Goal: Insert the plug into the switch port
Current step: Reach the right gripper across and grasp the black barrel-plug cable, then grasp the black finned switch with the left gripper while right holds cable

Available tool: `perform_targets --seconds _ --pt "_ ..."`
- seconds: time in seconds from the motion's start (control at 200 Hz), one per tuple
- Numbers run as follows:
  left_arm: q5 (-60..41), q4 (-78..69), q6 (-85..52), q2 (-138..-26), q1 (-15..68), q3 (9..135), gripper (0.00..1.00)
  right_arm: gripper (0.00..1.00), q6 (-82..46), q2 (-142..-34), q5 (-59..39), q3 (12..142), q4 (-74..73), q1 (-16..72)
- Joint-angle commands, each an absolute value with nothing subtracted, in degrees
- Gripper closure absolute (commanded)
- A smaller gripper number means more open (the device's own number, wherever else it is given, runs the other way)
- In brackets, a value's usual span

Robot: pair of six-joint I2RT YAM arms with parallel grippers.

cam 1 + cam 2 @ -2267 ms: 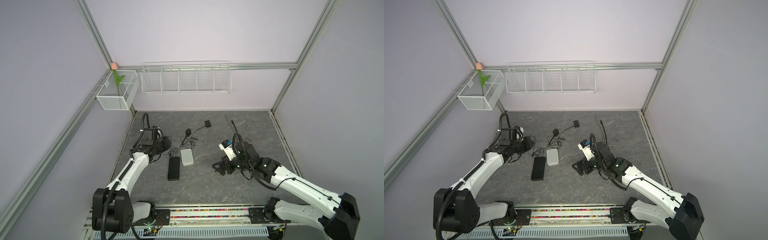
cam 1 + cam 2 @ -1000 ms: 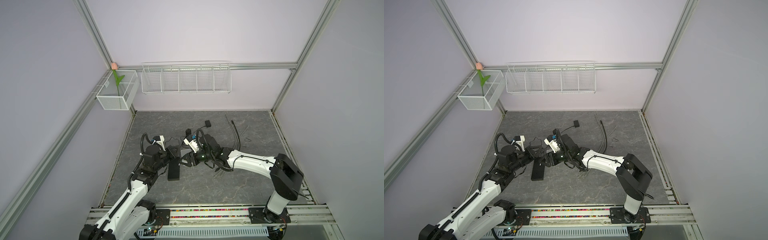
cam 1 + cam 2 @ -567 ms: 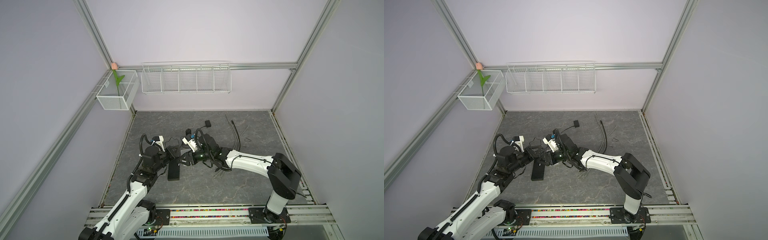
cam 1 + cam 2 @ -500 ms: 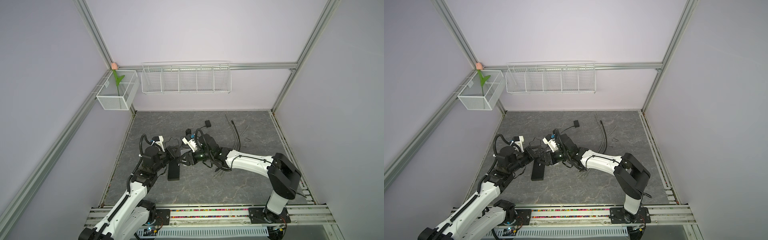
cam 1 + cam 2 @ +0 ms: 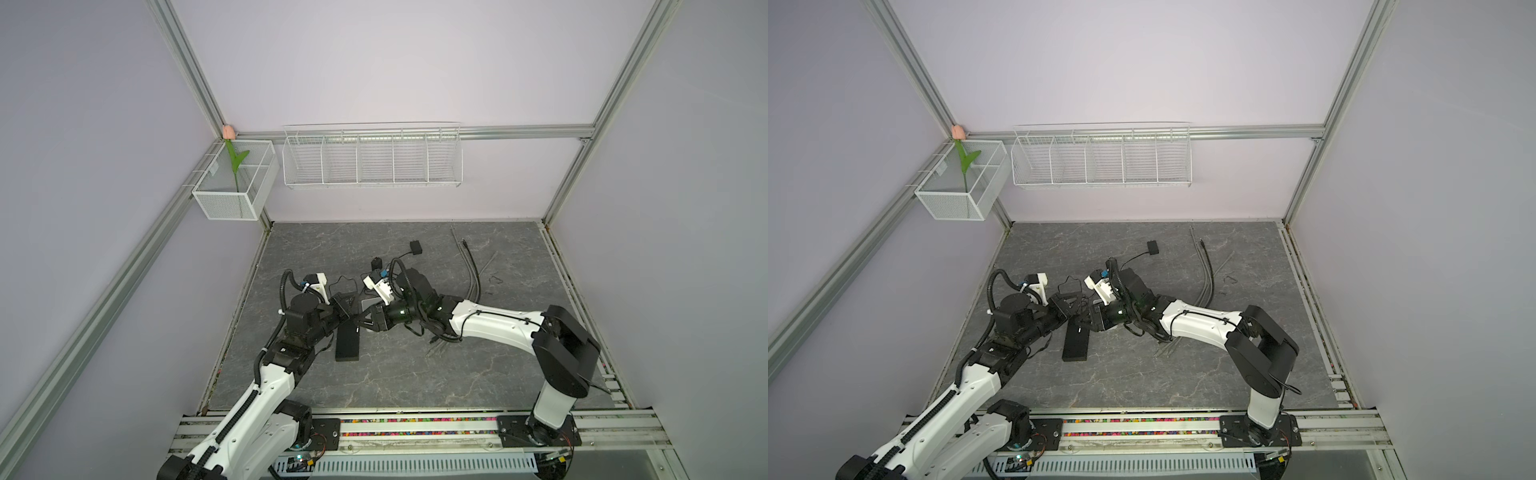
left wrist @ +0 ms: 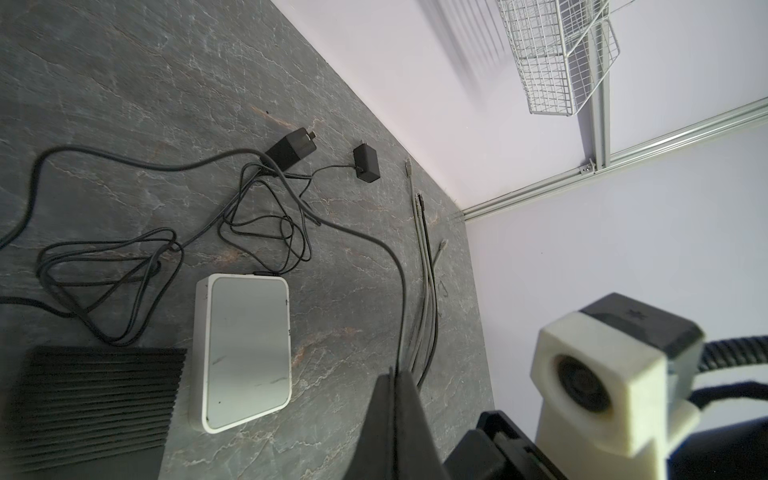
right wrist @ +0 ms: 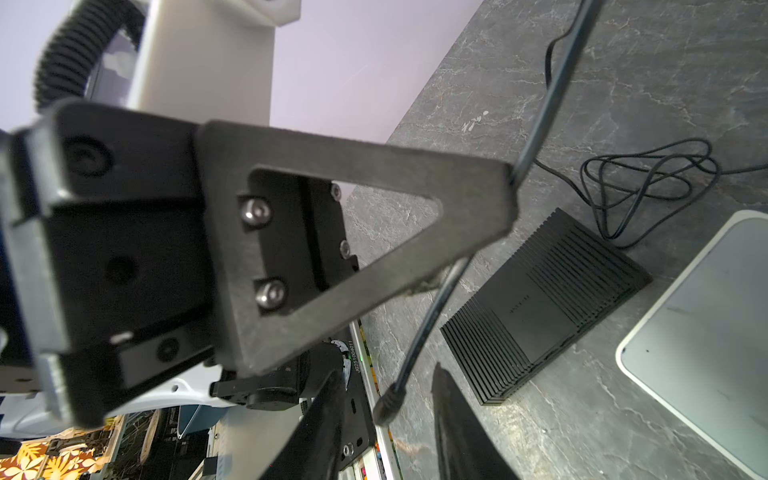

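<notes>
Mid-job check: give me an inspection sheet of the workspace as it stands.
Surface: grey marbled tabletop, no damage seen.
Job's things: plug hangs free near the black ribbed box; not inserted.
Clutter: white box beside the black one; two adapters.
Grippers: left tool shut on the plug lead; right tool open, jaws either side of the plug.
Cables: tangled black cords; loose grey cables right of centre.
Surroundings: wire shelf and mesh basket with a tulip on the walls.
</notes>
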State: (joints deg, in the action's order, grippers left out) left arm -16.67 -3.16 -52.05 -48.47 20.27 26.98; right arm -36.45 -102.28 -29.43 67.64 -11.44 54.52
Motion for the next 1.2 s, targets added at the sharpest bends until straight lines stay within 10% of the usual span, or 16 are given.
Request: perform_targets --seconds 0.0,0.24,0.66,0.82,1.195 --pt "-15.91 -4.82 -53.15 -48.18 20.53 26.28 1.0 0.61 -36.69 -103.44 -29.52 68.91 -12.41 54.86" --pt "-16.31 -5.56 -53.99 -48.77 20.56 26.02 1.0 0.93 -36.75 -103.02 -30.4 68.91 -13.14 54.86" --pt "-14.59 -2.46 -54.12 -47.28 20.56 26.66 1.0 0.93 -34.99 -99.02 -27.65 66.31 -10.86 54.75" --pt "-13.94 1.88 -52.08 -46.53 20.55 29.41 0.32 0.93 -33.74 -97.24 -25.39 65.32 -8.41 54.17" --pt "-3.96 26.05 -44.66 -45.22 20.55 35.65 0.2 0.93 -30.72 -94.42 -19.6 64.48 1.52 48.5"
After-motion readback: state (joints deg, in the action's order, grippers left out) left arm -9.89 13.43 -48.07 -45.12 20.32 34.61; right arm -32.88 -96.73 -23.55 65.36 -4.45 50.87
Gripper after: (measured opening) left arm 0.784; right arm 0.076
